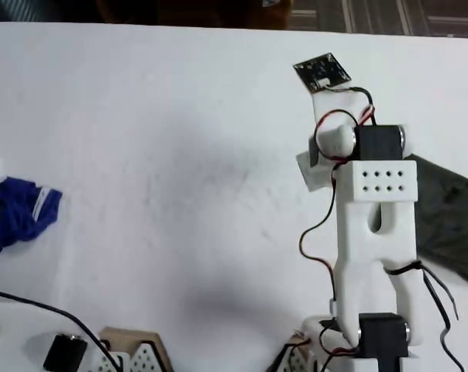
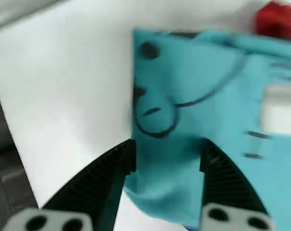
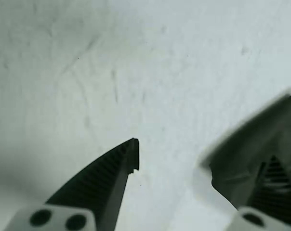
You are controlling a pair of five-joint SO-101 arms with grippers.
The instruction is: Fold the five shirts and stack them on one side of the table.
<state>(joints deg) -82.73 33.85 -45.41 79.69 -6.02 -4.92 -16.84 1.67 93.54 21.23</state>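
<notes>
The left gripper (image 2: 168, 149) is spread, its black fingers on either side of the edge of a teal shirt (image 2: 198, 86) lying flat on the white table (image 2: 63, 72). The shirt's dark line print is too blurred to read. A red thing (image 2: 275, 19) lies by one corner of the shirt. The right gripper (image 3: 179, 161) is also spread, with a dark grey shirt (image 3: 254, 139) against one fingertip. That shirt lies at the table's right edge. A bunched blue shirt (image 1: 17, 213) lies at the left edge, and its white tag is too small to read.
</notes>
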